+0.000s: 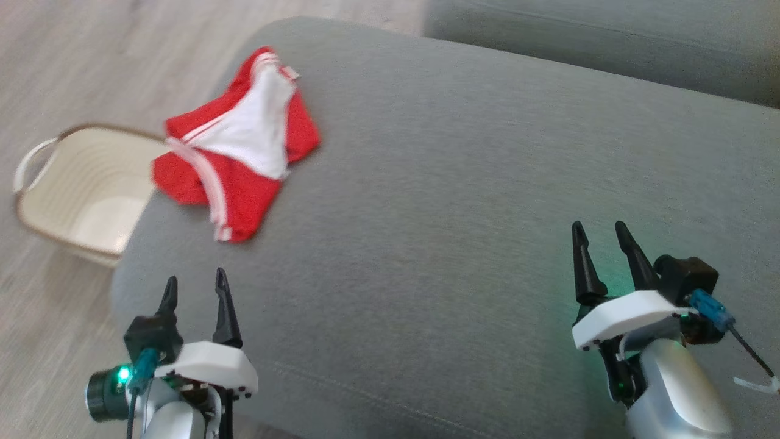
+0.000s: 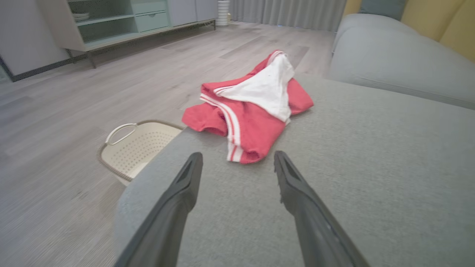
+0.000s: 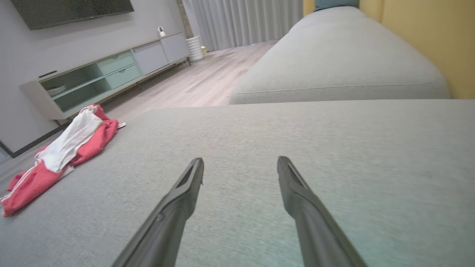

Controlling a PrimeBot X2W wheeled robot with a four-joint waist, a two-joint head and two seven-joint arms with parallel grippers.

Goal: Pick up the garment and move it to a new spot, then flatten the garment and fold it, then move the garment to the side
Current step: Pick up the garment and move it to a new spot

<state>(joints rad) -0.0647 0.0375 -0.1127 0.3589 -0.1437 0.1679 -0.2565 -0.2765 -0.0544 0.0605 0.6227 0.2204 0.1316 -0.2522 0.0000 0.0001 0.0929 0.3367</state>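
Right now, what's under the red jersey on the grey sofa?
The crumpled red jersey with white trim lies on the grey fabric sofa cushion, near the edge beside a cream perforated basket. Whether anything is tucked beneath its folds is hidden.

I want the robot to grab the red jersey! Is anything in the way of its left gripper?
Nothing visible is. The open left gripper has just bare grey sofa cushion between it and the crumpled red jersey. The laundry basket stands on the floor beside the sofa, out of the path.
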